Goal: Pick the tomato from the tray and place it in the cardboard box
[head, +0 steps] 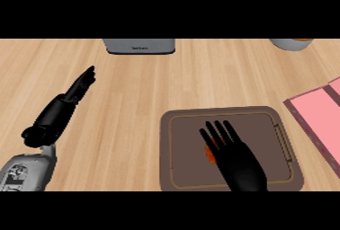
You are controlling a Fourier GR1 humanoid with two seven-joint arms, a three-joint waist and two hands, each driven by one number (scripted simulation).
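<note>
— Nearest the lower edge of the head view?
— Right hand (pixel 240 162), black, coming in over the brown tray (pixel 179 179). Fingers straight and slightly fanned, pointing toward the tray's far edge, curled round nothing.

— And the tomato?
— Mostly hidden. Only a sliver of orange-red tomato (pixel 208 155) peeking out at the hand's left side, lying in the tray, about midway between its near and far edges. Cannot tell whether palm and tomato touch.

— Tray's place?
— Flat on the wooden counter (pixel 133 103), toward the near right part. Rounded corners, raised rim, a handle-like bar along its right side.

— Cardboard box?
— Off at the counter's right edge, a pink-lined cardboard box (pixel 322 117) with dark rims, cut off by the frame, set at a slant, just beside the tray's far right corner but apart from it.

— Other hand?
— Left hand (pixel 81 85) at the counter's left, well apart from the tray. Fingers straight and held together, pointing to the far edge, holding nothing. Grey forearm (pixel 26 173) at the near left corner.

— Anything else?
— Grey appliance (pixel 139 46) at the far edge, centre-left; a pale cup-like vessel (pixel 292 43) with orange contents at the far right corner, both cropped.
</note>
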